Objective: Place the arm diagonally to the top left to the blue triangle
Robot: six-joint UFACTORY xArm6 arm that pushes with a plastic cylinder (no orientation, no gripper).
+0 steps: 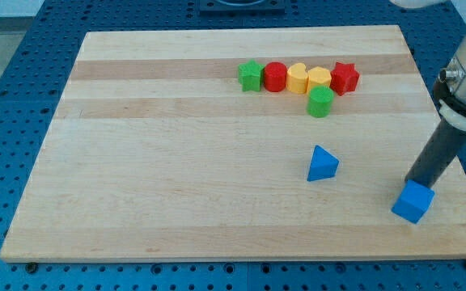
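Eight blocks on desk [136,162] | blue triangle [322,164] right of centre | my tip [412,183] lower right, touching blue cube [413,201]; bare-rod end effector, grasping nothing | step: approach barely begun | next: travel left and up, skirting triangle, stopping below green cylinder [320,102]

Lit brightly and evenly from overhead, with no harsh glare on the pale wooden worktop [176,162]. Only short, soft shadows thrown: a faint one at the base of the blue triangle [322,164], another under the blue cube [413,201] beside the rod. Focus sharp across the board, wood grain plainly readable. Colours saturated and clean. Slight perspective narrowing toward the view's top. White arm housing at the upper right corner washed out, cropped.
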